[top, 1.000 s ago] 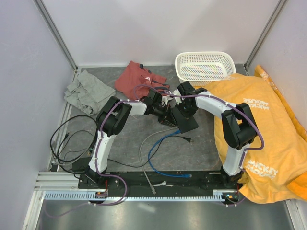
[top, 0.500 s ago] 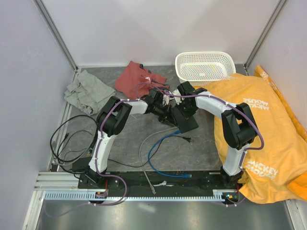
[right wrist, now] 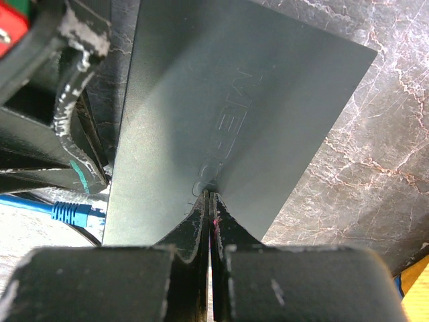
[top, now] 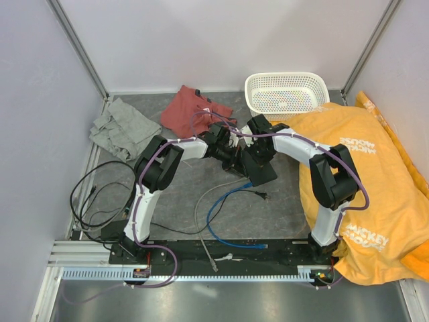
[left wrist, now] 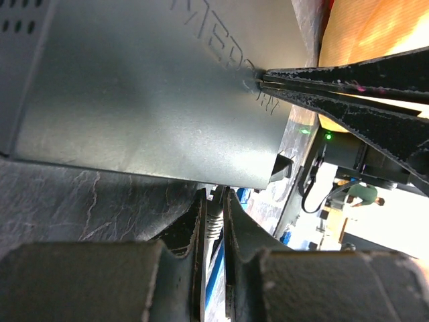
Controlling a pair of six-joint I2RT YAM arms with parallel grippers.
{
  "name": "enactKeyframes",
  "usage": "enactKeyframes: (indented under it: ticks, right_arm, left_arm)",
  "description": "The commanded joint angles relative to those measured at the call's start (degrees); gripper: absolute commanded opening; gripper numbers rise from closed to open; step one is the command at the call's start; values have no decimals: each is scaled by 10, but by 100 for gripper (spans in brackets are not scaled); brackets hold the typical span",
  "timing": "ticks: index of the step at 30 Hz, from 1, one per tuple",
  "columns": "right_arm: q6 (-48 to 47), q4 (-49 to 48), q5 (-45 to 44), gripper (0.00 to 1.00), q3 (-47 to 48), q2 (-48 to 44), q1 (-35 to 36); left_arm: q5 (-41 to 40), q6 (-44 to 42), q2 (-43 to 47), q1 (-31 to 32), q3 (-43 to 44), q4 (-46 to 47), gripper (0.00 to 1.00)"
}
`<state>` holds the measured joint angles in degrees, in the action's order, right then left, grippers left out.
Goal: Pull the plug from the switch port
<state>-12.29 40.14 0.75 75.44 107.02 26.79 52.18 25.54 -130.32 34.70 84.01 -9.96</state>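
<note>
**Both grippers at the switch, table centre**

The flat matte black rectangular switch lies at the centre of the grey marbled mat, between my two arms. My right gripper has its fingers pressed together, with the tips resting on the switch's top face by the embossed lettering. My left gripper sits at the switch's left side, fingers close together and pinching a pale ribbed plug. Whether the plug sits in a port is hidden. A blue cable lies just beside the switch. At the back, right of centre, a white perforated plastic basket is empty. An orange cloth covers the table's right side.
</note>
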Motion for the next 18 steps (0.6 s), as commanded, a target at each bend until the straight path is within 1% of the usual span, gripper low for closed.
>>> enactKeyframes:
  ticks: [1, 7, 12, 15, 16, 18]
  right_arm:
    - [-7, -51, -4, 0, -21, 41, 6]
    - [-9, -51, -4, 0, -25, 36, 8]
    - [-12, -51, -4, 0, -29, 30, 8]
    - [-12, -52, -4, 0, -35, 29, 9]
    - [-12, -53, -4, 0, -35, 30, 9]
    - [-12, -54, -4, 0, -34, 31, 8]
  left_arm:
    - [-89, -74, -22, 25, -28, -70, 1]
    - [-94, -86, -1, 20, -47, -68, 2]
    - [-82, -126, 34, -24, -82, -101, 2]
    - [-76, -147, 65, -56, -123, -112, 2]
    - [-71, -139, 92, -63, -152, -99, 2]
    - [-69, -138, 117, -74, -180, -87, 1]
